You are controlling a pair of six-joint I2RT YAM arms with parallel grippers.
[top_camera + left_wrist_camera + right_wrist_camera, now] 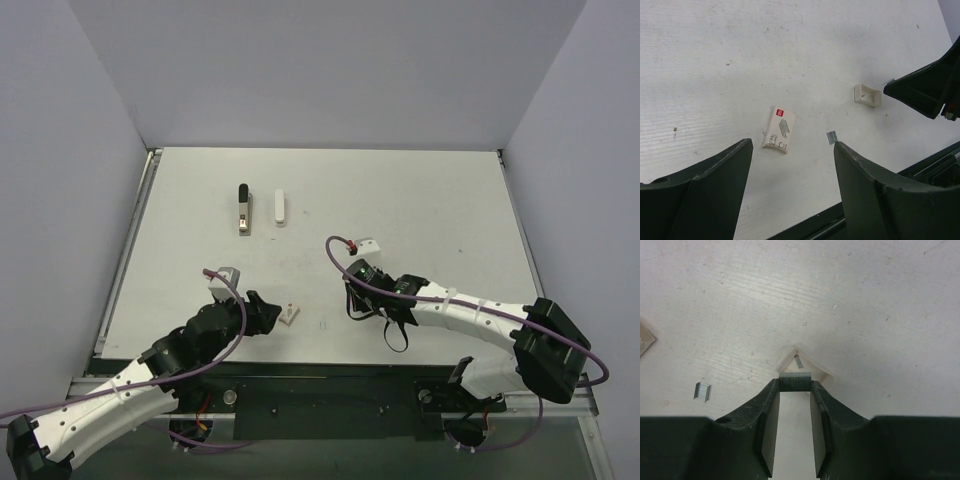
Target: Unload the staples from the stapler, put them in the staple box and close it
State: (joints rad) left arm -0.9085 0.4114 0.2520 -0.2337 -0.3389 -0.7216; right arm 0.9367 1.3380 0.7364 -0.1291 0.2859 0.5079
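Left wrist, staple box (pixel 779 129) print illegible, left tool (pixel 791 154) wide, right tool (pixel 794 387) gripping staples (pixel 794 375)

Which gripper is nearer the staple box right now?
Left. The left gripper sits open just beside the staple box, which lies ahead of its fingers. The right gripper is farther off to the right, pinching staples over a small tray.

Top external camera: high, behind the near edge, looking down on the whole white rectangular table (pixel 420 200). Both wrist cameras: close above the tabletop, tilted downward. Shared ground: the loose grey metal staple strip (pixel 832 136), seen by both wrist views.
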